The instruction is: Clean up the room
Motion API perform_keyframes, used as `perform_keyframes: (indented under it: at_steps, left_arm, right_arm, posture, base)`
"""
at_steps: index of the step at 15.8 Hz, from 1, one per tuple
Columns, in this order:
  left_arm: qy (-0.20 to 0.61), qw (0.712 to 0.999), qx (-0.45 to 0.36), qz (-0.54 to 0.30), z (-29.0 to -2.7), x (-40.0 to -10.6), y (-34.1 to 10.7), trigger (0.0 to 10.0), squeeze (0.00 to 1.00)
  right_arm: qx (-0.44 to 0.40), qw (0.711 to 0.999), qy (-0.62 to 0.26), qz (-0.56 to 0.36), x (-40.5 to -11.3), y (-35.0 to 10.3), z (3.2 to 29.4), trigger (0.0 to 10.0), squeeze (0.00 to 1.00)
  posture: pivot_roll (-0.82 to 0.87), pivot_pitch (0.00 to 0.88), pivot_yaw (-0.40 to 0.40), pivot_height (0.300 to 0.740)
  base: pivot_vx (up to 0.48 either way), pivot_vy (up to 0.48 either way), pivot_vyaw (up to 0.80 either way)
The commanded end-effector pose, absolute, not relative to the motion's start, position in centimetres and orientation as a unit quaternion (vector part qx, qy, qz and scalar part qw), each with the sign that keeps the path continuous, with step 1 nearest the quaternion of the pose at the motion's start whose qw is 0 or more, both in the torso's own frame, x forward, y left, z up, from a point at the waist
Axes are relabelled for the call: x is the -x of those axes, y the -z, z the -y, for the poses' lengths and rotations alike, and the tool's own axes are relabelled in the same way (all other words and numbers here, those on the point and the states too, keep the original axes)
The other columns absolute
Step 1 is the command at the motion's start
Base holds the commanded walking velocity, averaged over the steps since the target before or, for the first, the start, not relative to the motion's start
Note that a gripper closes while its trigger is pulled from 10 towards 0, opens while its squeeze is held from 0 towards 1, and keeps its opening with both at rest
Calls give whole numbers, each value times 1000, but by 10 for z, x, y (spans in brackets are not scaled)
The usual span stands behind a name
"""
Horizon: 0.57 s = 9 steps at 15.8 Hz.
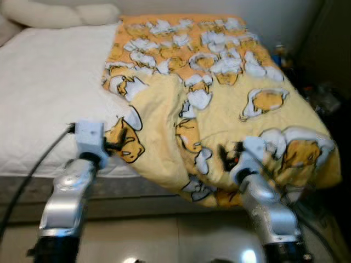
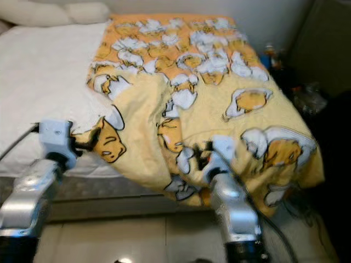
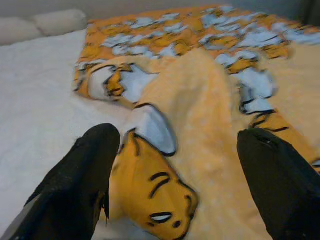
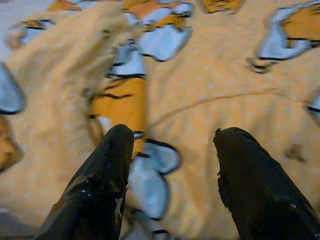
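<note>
A yellow blanket (image 1: pixel 219 109) printed with white and orange cartoon figures lies rumpled over the right half of the bed, and its front edge hangs over the foot. My left gripper (image 1: pixel 118 141) is at the blanket's near left corner, where it meets the white sheet. In the left wrist view the left gripper (image 3: pixel 180 145) is open, its fingers on either side of that corner (image 3: pixel 150 170). My right gripper (image 1: pixel 229 153) is held clear of the blanket, over its front part. In the right wrist view the right gripper (image 4: pixel 175 137) is open, just above the fabric (image 4: pixel 210 100).
The left half of the white mattress (image 1: pixel 49 93) is bare, with pillows (image 1: pixel 60 13) at the head. Dark clutter (image 1: pixel 323 98) stands beside the bed on the right. Glossy tiled floor (image 1: pixel 164 235) lies below the bed's foot. A black cable (image 1: pixel 33 170) trails from my left wrist.
</note>
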State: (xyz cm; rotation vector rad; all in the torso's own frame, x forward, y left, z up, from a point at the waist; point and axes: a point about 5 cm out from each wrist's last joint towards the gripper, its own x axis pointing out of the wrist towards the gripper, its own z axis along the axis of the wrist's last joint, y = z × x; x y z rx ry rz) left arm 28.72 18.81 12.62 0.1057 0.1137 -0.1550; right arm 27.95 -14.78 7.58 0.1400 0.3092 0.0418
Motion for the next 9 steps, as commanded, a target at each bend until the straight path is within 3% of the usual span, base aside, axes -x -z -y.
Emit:
perform_keyframes:
  at_steps: [1,9]
  left_arm:
    - [66,994,-64,-56,-196,-287,-129,10000,1000]
    - [56,995,-60,-54,-201,-289,-131,10000,1000]
  right_arm:
    - [-75,986,-25,-150,-281,-77,143,10000,1000]
    - [-73,986,-27,-147,-284,-78,142,10000,1000]
  posture:
    - [-3,0,40,740]
    - [-2,0,33,740]
  base:
    - [0,405,-463]
    - [0,405,-461]
